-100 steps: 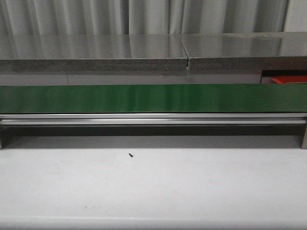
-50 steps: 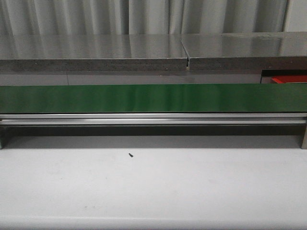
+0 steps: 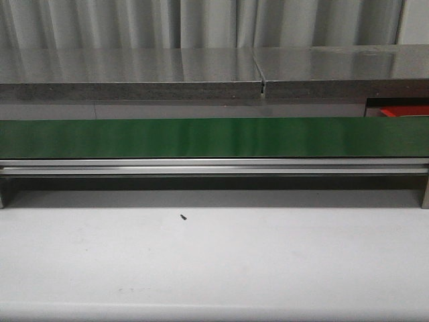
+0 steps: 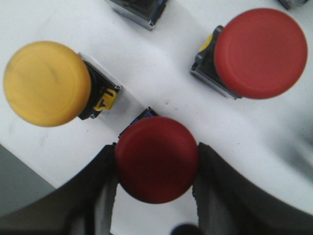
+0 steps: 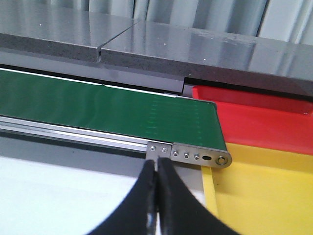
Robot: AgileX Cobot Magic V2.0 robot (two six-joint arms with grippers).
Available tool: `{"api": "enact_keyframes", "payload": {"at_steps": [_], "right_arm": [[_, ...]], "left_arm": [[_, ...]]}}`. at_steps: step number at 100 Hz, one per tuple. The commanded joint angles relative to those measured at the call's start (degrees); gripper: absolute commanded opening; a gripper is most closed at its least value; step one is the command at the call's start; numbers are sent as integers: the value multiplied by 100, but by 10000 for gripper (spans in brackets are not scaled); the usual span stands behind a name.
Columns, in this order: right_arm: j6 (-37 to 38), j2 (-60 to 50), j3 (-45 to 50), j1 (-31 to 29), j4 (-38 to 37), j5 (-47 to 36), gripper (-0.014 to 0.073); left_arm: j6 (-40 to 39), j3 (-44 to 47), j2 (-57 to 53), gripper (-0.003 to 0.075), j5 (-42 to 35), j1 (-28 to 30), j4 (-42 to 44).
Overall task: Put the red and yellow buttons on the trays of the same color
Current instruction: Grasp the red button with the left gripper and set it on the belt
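Note:
In the left wrist view my left gripper (image 4: 156, 148) is closing on a dark red button (image 4: 156, 159), its black fingers (image 4: 105, 181) on both sides of the round cap. Beside it on the white surface lie a yellow button (image 4: 46, 83) and a second red button (image 4: 260, 53), both apart from the fingers. My right gripper (image 5: 157, 164) is shut with nothing in it, hanging before the end of the conveyor. The red tray (image 5: 264, 122) and the yellow tray (image 5: 274, 196) sit side by side past the belt's end. Neither gripper shows in the front view.
A green conveyor belt (image 3: 214, 137) on a metal rail runs across the table, with a grey shelf (image 3: 134, 74) behind it. A sliver of the red tray (image 3: 405, 111) shows at far right. Another button's metal body (image 4: 138, 9) lies beyond the one between the fingers.

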Motion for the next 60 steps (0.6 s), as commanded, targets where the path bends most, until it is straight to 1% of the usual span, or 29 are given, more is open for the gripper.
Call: {"api": "enact_keyframes", "payload": {"at_steps": [1, 17, 37, 50, 60], "right_arm": [[-19, -101, 3, -4, -43, -448, -67], [-19, -101, 3, -4, -43, -448, -67], [-19, -101, 3, -4, -43, -448, -67], [-19, -101, 3, -4, -43, -448, -67], [-19, -101, 3, -4, -43, -448, -67]], "left_arm": [[-54, -180, -268, 115, -63, 14, -10], [-54, -180, -548, 64, 134, 14, -78], [-54, -180, -1372, 62, 210, -68, -247], [-18, -262, -1896, 62, 225, -317, -284], [274, -597, -1979, 62, 397, -604, -442]]}}
